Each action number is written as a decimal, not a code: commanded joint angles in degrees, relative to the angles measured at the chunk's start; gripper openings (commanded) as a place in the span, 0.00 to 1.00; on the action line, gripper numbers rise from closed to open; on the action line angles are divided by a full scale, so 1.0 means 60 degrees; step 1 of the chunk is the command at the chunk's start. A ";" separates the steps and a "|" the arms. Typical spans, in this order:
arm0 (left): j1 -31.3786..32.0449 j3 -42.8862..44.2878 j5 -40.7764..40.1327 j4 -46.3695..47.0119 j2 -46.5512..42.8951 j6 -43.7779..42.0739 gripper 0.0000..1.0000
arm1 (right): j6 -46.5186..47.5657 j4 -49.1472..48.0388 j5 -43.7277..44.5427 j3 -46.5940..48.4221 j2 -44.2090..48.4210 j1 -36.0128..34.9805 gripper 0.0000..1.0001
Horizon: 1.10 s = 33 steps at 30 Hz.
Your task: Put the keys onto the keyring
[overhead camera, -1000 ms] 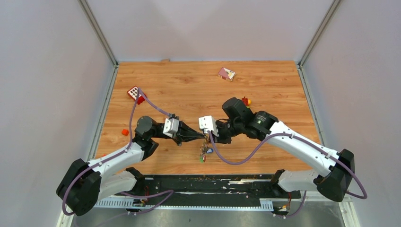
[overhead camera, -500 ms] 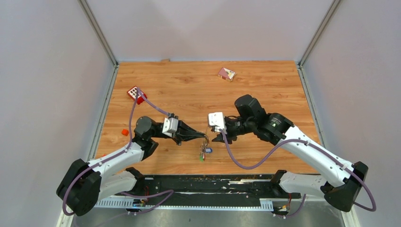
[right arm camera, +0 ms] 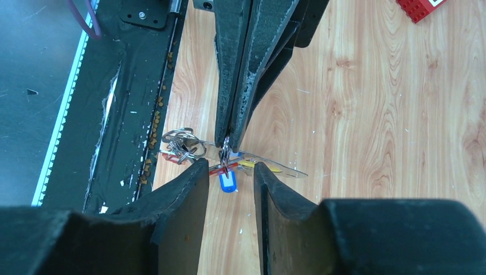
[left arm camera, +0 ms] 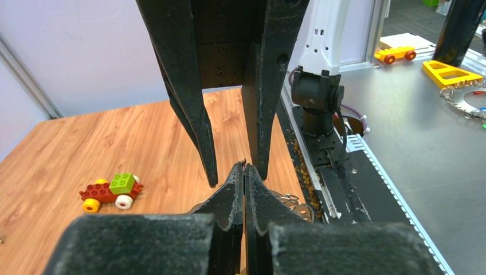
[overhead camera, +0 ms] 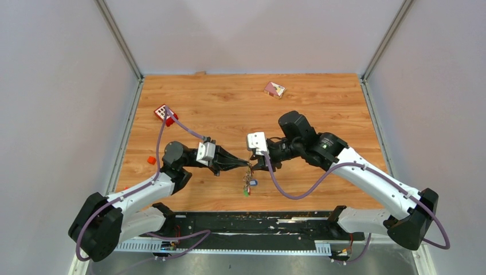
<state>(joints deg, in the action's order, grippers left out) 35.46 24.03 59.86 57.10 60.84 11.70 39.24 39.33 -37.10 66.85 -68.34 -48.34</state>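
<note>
Overhead plus two facing wrist close-ups

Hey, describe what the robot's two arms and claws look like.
The left arm and right arm have white links and bulky black joints. A purple cable loops along each, and a white box sits at each wrist. The left claw and right claw each have two black, tapered fingers with grainy pads.

- We count two hands: left hand (left arm camera: 244, 169) and right hand (right arm camera: 229, 169).
- We see one keyring (right arm camera: 275, 167).
- We make out three keys by colour: blue key (right arm camera: 228, 184), red key (right arm camera: 215, 168), yellow key (right arm camera: 247, 164). We cannot tell whether there are more.
- On the bench (overhead camera: 229, 103) we count one red block (overhead camera: 164, 113), one orange piece (overhead camera: 151, 160), one pink piece (overhead camera: 274, 89) and one toy brick car (left arm camera: 112, 189).
</note>
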 commanded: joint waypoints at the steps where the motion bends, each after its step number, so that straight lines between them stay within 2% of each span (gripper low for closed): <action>1: -0.0044 0.0023 -0.0180 0.0551 -0.0089 0.0029 0.00 | -0.0153 -0.0405 -0.0571 0.0460 -0.0026 0.0015 0.34; 7: -0.0037 0.0033 -0.0198 0.0490 -0.0074 0.0012 0.00 | -0.0183 -0.0419 -0.0664 0.0475 -0.0051 0.0022 0.28; 13: -0.0037 0.0027 -0.0211 0.0490 -0.0082 0.0016 0.00 | -0.0183 -0.0480 -0.0475 0.0416 -0.0019 0.0020 0.00; 20: -0.0084 0.0007 -0.0402 -0.0086 -0.0148 -0.0571 0.01 | 0.0028 -0.0209 0.0409 0.0578 0.0230 0.0014 0.00; 25: -0.0084 0.0706 -0.0663 -0.2848 -0.0222 -0.1909 0.31 | 0.0340 0.1544 0.1282 0.1821 -0.0532 -0.0062 0.00; 28: -0.0087 0.0936 -0.0897 -0.3599 -0.0222 -0.2418 0.50 | 0.0397 0.2027 0.1828 0.2070 -0.0808 -0.0176 0.00; 30: -0.0074 0.0941 -0.0948 -0.3628 -0.0201 -0.2447 0.58 | 0.0423 0.2169 0.2163 0.2143 -0.0951 -0.0306 0.00; 33: -0.0079 0.0978 -0.0964 -0.3624 -0.0141 -0.2403 0.60 | 0.0378 0.2342 0.2406 0.2276 -0.1131 -0.0410 0.00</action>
<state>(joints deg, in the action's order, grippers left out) 35.14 27.79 55.11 38.06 60.53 -0.12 40.73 50.68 -26.50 77.36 -74.04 -49.60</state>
